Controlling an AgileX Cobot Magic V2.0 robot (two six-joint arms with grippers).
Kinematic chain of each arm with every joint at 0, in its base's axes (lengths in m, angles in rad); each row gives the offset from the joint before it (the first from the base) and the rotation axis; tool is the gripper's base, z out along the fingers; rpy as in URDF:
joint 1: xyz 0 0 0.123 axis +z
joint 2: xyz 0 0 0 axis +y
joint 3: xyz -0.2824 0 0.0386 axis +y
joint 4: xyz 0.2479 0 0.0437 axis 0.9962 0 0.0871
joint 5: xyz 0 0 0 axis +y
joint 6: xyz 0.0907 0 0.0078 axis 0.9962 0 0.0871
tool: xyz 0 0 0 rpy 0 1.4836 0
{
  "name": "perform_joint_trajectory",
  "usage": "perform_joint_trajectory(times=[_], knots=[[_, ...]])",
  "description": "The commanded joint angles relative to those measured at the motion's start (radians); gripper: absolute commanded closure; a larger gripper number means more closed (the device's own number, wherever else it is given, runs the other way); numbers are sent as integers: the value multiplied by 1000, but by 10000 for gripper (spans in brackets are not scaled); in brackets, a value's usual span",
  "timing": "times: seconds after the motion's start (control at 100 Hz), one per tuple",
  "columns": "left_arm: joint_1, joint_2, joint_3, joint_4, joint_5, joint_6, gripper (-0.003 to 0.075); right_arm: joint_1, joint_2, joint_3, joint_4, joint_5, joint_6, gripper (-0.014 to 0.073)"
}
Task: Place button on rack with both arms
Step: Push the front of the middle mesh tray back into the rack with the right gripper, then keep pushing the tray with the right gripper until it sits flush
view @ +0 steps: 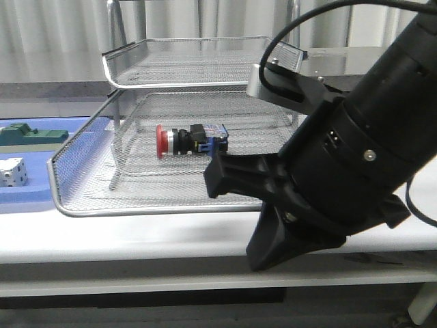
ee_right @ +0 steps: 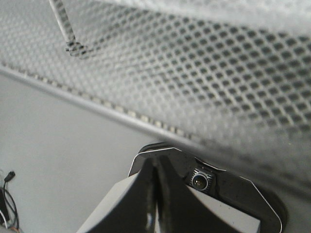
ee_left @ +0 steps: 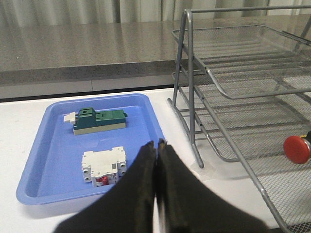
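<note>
A: Biggest first. Rack (view: pixel 179 130)?
B: Silver wire-mesh rack, centre of the front view, middle tray pulled out toward the camera. A blue tray (view: pixel 41 198) sits beside it at 9 o'clock, on the white table (view: pixel 136 239).

A: Arms?
B: Right arm (view: pixel 355 150) fills the front view from 3 to 5 o'clock, close to the lens. Right gripper (ee_right: pixel 154 191): fingers pressed together, nothing between them, mesh just past the tips. Left gripper (ee_left: pixel 156 160) also clamped on nothing, held back in front of the blue tray and the rack.

A: Button?
B: Button (view: pixel 190 140) lies on its side on the pulled-out tray's mesh, red cap at 9 o'clock, blue block at 3. It's at about 10 o'clock from the right gripper, apart from it, untouched. In the left wrist view only the red cap (ee_left: pixel 297 148) shows, at 3 o'clock.

A: Small stuff?
B: Green block (ee_left: pixel 99 120), white breaker (ee_left: pixel 104 167), both in the blue tray. White dotted cube (view: pixel 12 171) there too.
</note>
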Motion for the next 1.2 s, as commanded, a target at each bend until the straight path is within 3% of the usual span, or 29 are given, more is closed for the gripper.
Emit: perform_joint_trajectory(times=[0.0,0.55,1.19], knots=[[5,6,-29,-10,-82,-9,741,1,-13,-45,12,-60,-16,661],[5,6,-29,-10,-82,-9,741,-15,150,-250,-92,-97,-17,661],[5,6,-29,-10,-82,-9,741,-193,284,-500,-194,-89,-17,661]])
